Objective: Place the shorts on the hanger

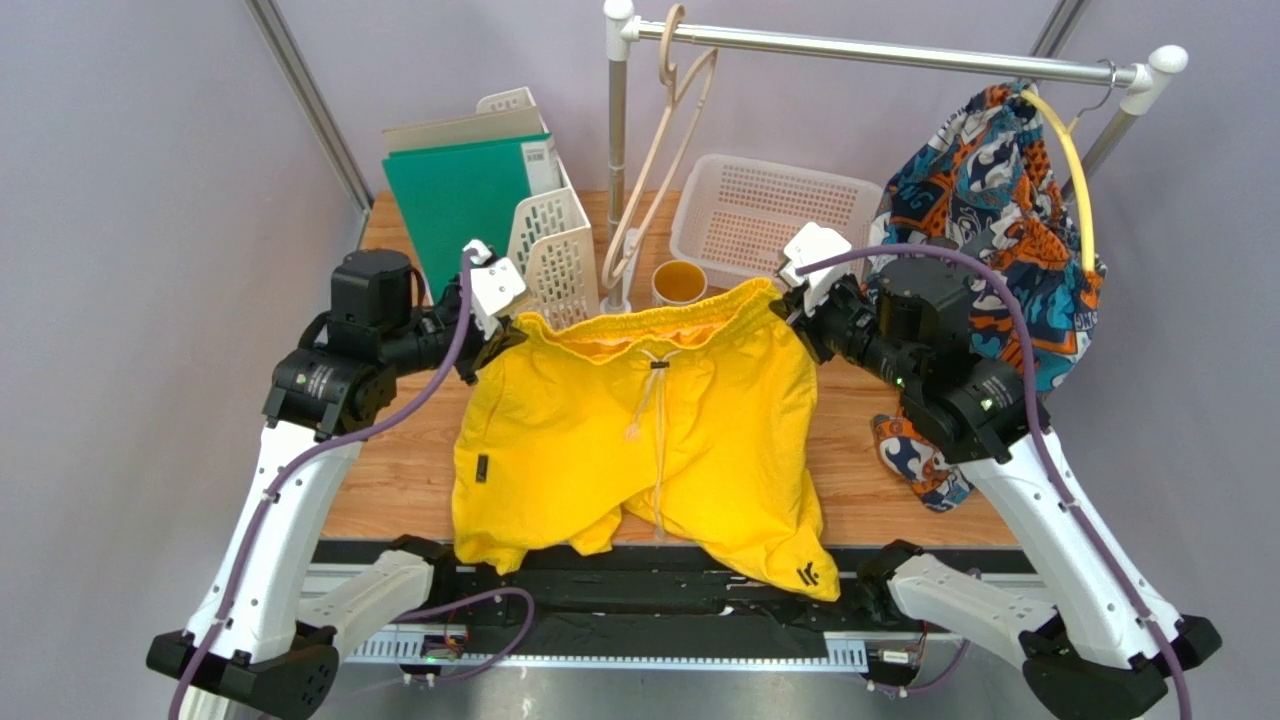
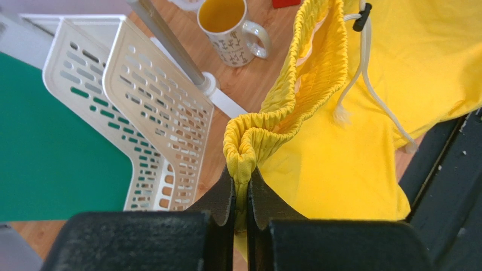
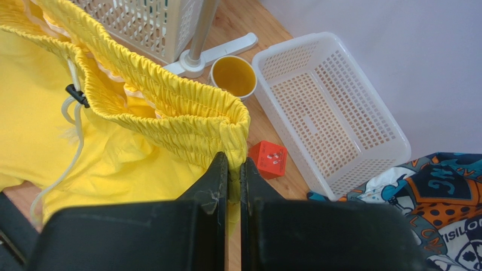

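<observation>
I have the left pincer (image 2: 240,186) and right pincer (image 3: 233,169) each clamped tight on the waistband of the shorts (image 1: 571,435), stretched just before the half-hidden mug (image 1: 679,281). The hanger (image 1: 651,150) hangs behind the mug.

A small black logo (image 1: 813,572), shaped like a stylised K, is printed on the shorts (image 1: 571,435), near the leg hem at five o'clock. On the patterned garment (image 3: 447,214), at four o'clock in the right wrist view, dark letters reading roughly "ISILO" are seen, cut off by the edge. Small dark marks on the mug (image 2: 232,45) cannot be read.
</observation>
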{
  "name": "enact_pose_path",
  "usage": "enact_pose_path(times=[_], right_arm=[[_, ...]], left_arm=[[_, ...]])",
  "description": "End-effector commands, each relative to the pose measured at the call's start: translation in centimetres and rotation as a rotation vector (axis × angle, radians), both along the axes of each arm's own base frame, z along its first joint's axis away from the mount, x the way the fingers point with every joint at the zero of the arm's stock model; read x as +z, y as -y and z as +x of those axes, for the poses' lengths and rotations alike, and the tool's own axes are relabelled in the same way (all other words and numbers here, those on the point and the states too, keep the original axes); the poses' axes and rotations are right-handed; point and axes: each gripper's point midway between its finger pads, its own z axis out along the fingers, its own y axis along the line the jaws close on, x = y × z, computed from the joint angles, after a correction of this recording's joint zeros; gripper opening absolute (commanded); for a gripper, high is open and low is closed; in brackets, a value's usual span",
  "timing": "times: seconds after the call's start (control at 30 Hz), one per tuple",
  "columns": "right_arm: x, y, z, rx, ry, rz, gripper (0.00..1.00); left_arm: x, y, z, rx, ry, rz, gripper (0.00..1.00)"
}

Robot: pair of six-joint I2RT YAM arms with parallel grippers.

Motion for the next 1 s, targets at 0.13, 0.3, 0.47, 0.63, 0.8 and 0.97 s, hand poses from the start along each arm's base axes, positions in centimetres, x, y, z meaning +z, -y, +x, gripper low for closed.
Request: enact_pose_path(times=[0.13,0.3,0.47,0.63,0.8,0.97], right_arm=[[-7.0,-0.9,-3.8,0.294,-0.083,-0.016,0.00],[-15.0,-0.8,-6.5,0.309,-0.339,-0.019,0.00],[-19.6,0.4,-6.2,0.231,-0.458,-0.091,0.00],[-23.7,0.9,-4.0,0.157,-0.528,-0.163,0.00],[-26.1,0.2,-3.0,0.160,-0.584,-0.168,0.00],[-26.3,0.0,-3.9,0.190,-0.604,-0.176,0.23]], left_arm=[[-2.7,0.9,-2.6,-0.235,0.116,0.075,0.00],[-10.8,0.4,-6.3,-0.305,-0.143,0.109,0.00],[-16.0,-0.6,-7.0,-0.264,-0.303,0.159,0.00],[-20.6,-1.5,-5.3,-0.224,-0.410,0.247,0.00],[-22.4,-1.2,-4.1,-0.223,-0.391,0.252,0.09],[-22.6,-1.0,-4.8,-0.277,-0.373,0.251,0.23]])
